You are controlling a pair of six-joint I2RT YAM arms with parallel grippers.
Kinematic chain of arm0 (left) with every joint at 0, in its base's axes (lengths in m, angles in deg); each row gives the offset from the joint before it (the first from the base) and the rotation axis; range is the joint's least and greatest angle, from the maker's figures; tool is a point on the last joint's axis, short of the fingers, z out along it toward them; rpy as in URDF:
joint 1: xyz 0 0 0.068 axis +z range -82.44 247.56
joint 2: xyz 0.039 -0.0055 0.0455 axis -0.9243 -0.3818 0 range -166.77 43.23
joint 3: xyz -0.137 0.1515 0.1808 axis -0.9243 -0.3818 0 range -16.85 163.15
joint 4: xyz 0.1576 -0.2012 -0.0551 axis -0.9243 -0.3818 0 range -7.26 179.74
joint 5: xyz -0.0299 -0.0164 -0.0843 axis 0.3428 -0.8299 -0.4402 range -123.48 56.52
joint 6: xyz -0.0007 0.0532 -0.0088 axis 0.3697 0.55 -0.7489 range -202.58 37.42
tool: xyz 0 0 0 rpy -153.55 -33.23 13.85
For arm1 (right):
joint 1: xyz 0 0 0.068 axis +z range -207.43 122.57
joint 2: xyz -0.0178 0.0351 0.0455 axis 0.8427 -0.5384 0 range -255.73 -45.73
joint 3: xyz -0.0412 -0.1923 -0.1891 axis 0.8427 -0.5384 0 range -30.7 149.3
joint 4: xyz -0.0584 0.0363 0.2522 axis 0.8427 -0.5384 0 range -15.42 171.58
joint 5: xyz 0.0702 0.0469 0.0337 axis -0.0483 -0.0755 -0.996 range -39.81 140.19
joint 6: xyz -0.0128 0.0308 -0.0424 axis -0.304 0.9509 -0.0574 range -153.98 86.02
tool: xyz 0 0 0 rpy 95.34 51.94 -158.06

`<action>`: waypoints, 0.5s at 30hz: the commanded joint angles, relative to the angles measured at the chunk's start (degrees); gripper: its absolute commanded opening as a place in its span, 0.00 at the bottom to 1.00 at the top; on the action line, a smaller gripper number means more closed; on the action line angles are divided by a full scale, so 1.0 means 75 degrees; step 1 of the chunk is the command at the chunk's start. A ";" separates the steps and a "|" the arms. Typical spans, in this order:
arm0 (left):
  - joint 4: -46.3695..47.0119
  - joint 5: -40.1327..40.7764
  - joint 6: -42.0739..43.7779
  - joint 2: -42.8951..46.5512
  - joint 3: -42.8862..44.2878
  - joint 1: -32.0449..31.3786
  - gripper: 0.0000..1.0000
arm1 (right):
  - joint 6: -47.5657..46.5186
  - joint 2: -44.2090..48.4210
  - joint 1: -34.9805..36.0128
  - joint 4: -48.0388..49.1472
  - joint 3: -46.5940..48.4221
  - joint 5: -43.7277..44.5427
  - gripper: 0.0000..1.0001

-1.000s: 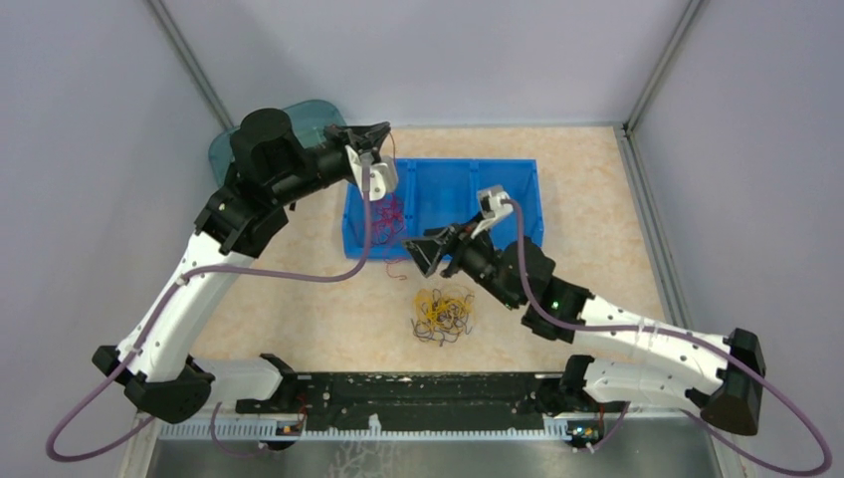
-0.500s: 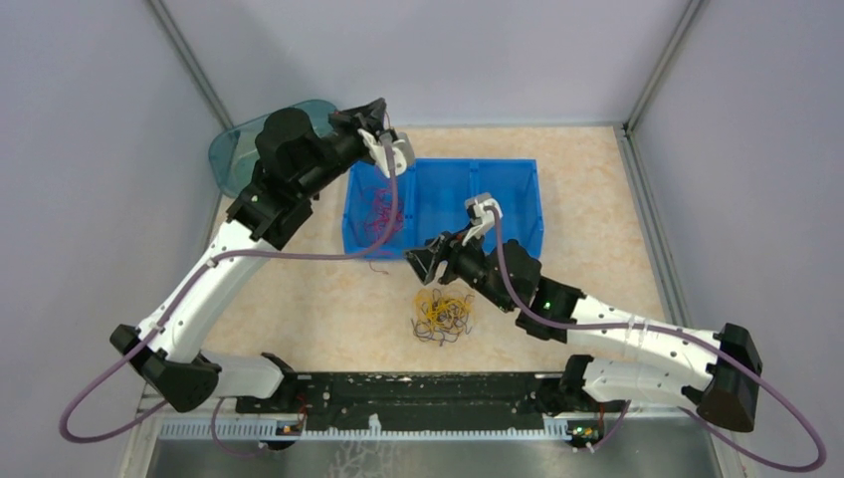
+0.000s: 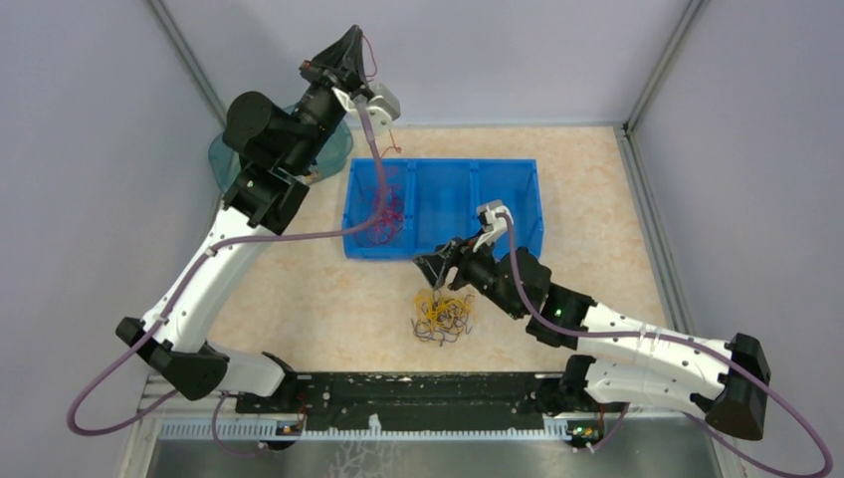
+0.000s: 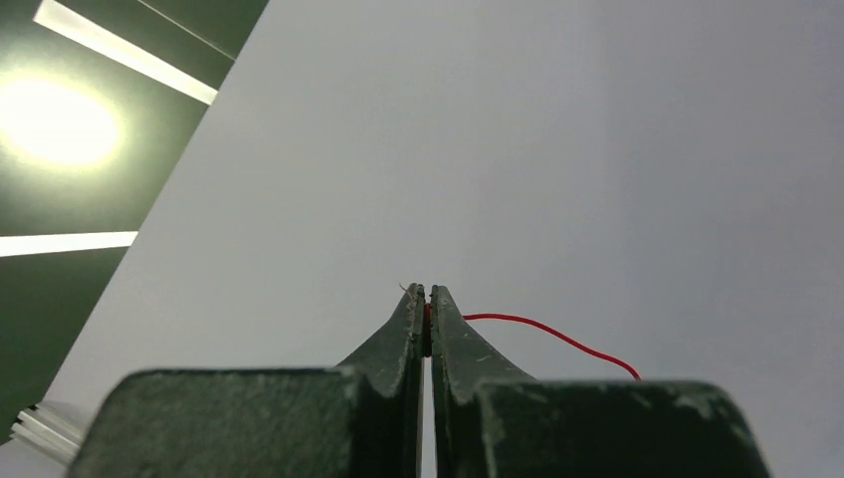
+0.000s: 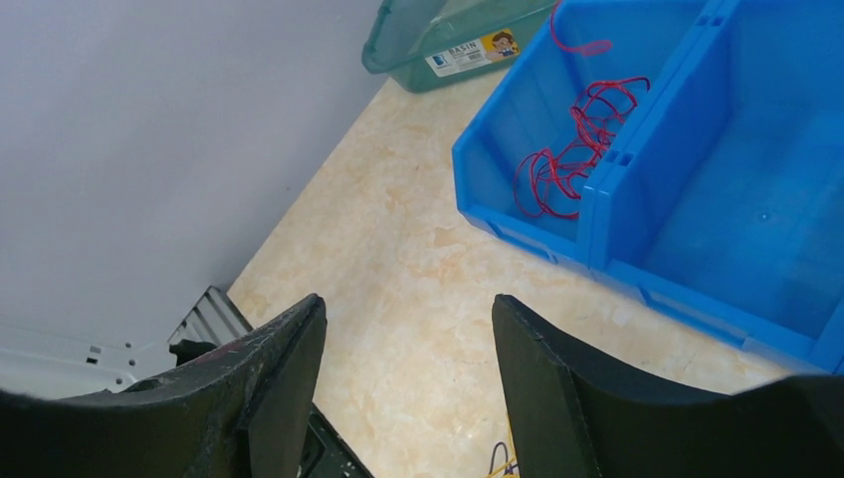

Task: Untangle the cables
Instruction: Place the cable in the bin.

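**Item 1. Left gripper** (image 3: 351,35): held high against the grey back wall, fingertips pointing up. The jaws are pressed together, pinching a hair-thin red wire (image 4: 537,327). The wire curves out to one side of the jaws. Whether it reaches down to the bin cannot be told.

**Item 2. Right gripper** (image 3: 430,274): well above the table, just in front of the bin's near wall. The jaws are spread apart with nothing between them.

**Item 3. Blue plastic bin with three compartments** (image 3: 443,162): stands on the beige marbled tabletop (image 3: 299,299).

**Item 4. Bundle of curly red wires** (image 3: 386,209): lies in the bin's left compartment. The wires are loosely looped, and some rest against the divider.

**Item 5. Tangle of yellow-orange and dark curly wires** (image 3: 445,314): lies on the tabletop in front of the bin, just beside and below the right gripper. The two colours are knotted together in one heap.

**Item 6. Translucent green container** (image 3: 221,151): sits at the far left corner, partly hidden behind the left arm.
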 commanded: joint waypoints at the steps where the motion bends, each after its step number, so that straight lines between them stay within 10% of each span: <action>1: 0.0505 -0.0195 0.0009 -0.0292 0.0406 0.0098 0.07 | 0.0081 0.0110 0.0057 0.0203 0.0014 0.0281 0.63; 15: 0.0564 -0.0558 -0.0225 -0.0578 -0.0977 0.0751 0.08 | 0.0133 0.0667 0.0057 0.0047 -0.0406 0.0649 0.62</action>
